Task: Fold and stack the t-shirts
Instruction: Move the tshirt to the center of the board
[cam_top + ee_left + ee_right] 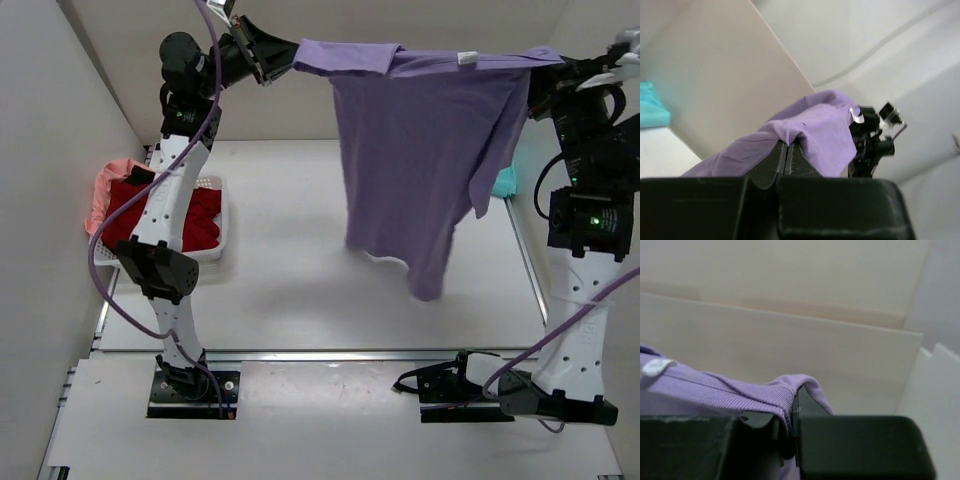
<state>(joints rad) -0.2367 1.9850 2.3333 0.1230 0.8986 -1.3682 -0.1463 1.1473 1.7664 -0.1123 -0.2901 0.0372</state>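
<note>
The large lavender-purple t-shirt (420, 160) hangs in the air, stretched between both grippers high above the table, its hem dangling near the table top. My left gripper (285, 62) is shut on its left shoulder (805, 130). My right gripper (552, 62) is shut on its right shoulder at the ribbed collar (765, 397). A white label (467, 58) shows at the neckline. A red t-shirt (190, 215) and a salmon-pink one (108, 185) lie in the white basket (222, 235) at the left. A teal t-shirt (505, 182) lies at the right, partly hidden behind the purple one.
White enclosure walls stand at the back and both sides. The table (290, 290) is white with a metal rail along its near edge. The arm bases (190, 385) sit at the near edge, with cables trailing beside them.
</note>
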